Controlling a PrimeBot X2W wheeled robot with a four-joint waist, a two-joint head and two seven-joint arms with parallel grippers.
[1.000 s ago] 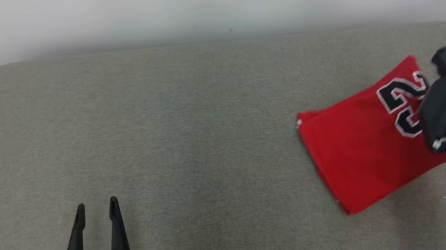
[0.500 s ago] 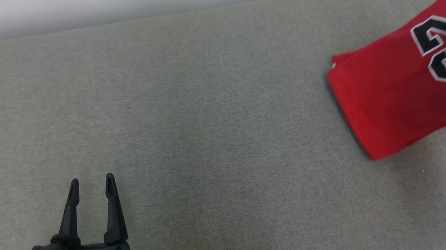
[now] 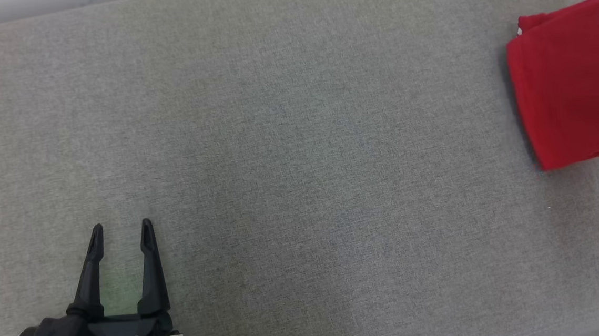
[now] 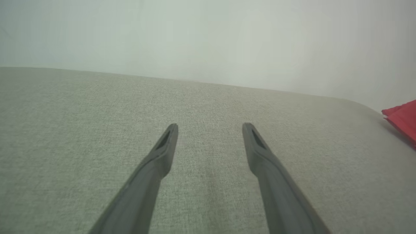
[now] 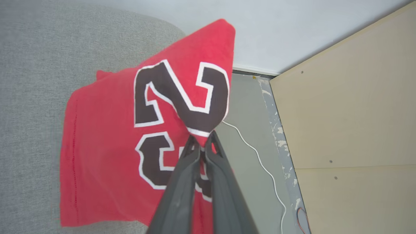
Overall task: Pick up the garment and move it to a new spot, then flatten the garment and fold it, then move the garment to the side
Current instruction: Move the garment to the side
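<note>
Across the grey surface [image 3: 297, 136], the folded red garment [image 3: 567, 80] has slid to the right edge, pinched by the right end effector [image 5: 203, 143]; the left end effector [image 3: 122, 233] hangs released. The side move looks nearly done.

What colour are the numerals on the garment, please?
Black numerals outlined white on the red garment; right wrist view shows them best.

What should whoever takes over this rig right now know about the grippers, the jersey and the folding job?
Left gripper: open, empty, over the table at the near left.
Right gripper: shut on the red jersey at its edge, by the number.
Jersey: at the table's right end.
Done: it looks folded.
Left: likely finish sliding it aside, then let go.
</note>
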